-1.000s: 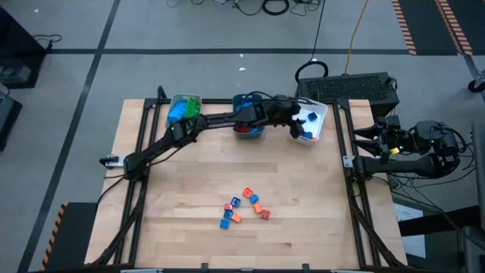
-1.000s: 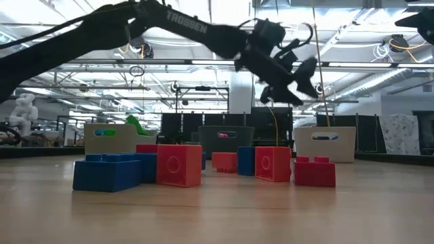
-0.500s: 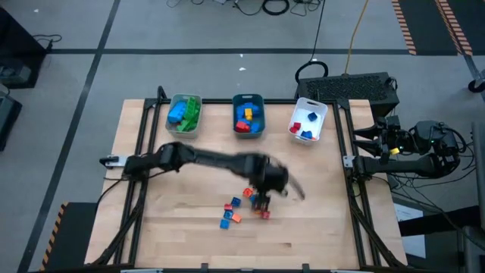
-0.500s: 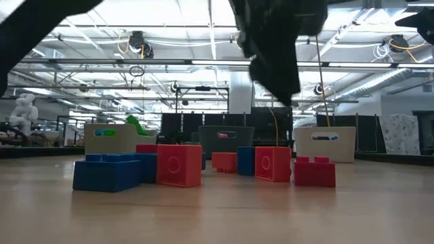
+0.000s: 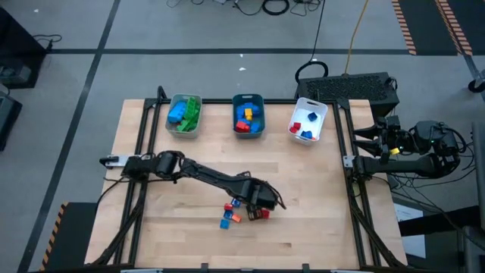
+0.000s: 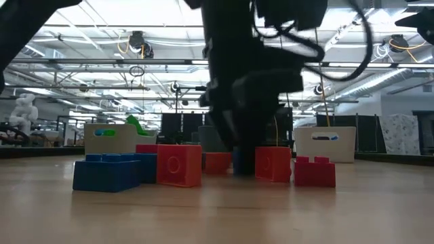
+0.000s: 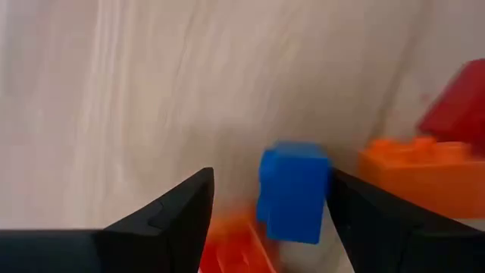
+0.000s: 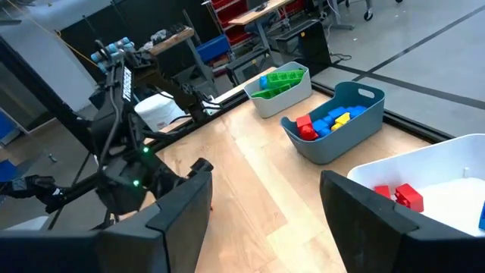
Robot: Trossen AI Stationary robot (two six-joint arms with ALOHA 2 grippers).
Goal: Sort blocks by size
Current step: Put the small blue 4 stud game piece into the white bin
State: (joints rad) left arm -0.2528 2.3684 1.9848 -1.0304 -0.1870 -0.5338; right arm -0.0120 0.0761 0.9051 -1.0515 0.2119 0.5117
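Note:
Several small blocks in blue, orange and red lie in a cluster on the table near its front edge. My left gripper points down over the cluster's right part, open. In the left wrist view its fingers stand on either side of a small blue cube that rests on the table, close to one finger. An orange brick and a red one lie beside it. My right gripper waits open, off the table's right edge.
Three trays stand along the far edge: a grey one with green and blue blocks, a teal one with mixed blocks, a white one with red and blue pieces. Bare wood lies between the trays and the cluster.
My left gripper has swung from the white tray at the far right toward the near edge and down onto the cluster of small blocks. It has tipped from a slanting pose to pointing down. The blocks that show lie where they were.

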